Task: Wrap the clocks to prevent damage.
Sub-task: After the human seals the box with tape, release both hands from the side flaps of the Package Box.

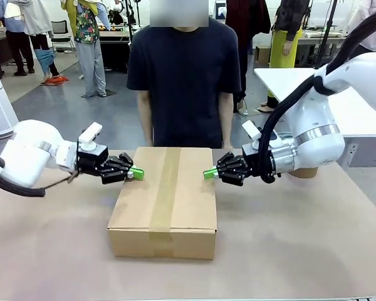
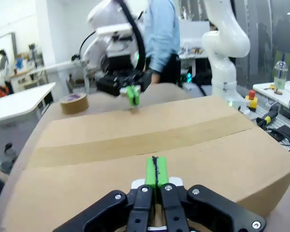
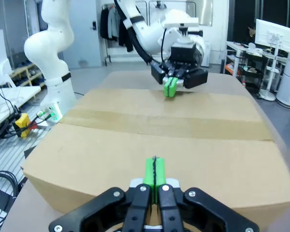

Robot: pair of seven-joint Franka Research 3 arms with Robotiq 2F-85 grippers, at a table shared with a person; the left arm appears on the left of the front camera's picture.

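While taped box (image 1: 165, 204) sits on brown table (image 1: 301, 251) — busy lab w/ bystanders behind.

— Any print you can read on the cardboard box (image 1: 165, 199)?
— None. Its top and front are plain brown, with one strip of tape (image 1: 163, 188) down the middle, and the tape is blank too

— The roll of tape (image 2: 74, 103) near the table's edge in the left wrist view?
— No legible wording on it

— The arms or grippers?
— No readable brand, number or label on the white housings or the black fingers

— Anything in the background?
— A monitor (image 3: 269, 35) at the right of the right wrist view is turned away, so what is on it is out of sight
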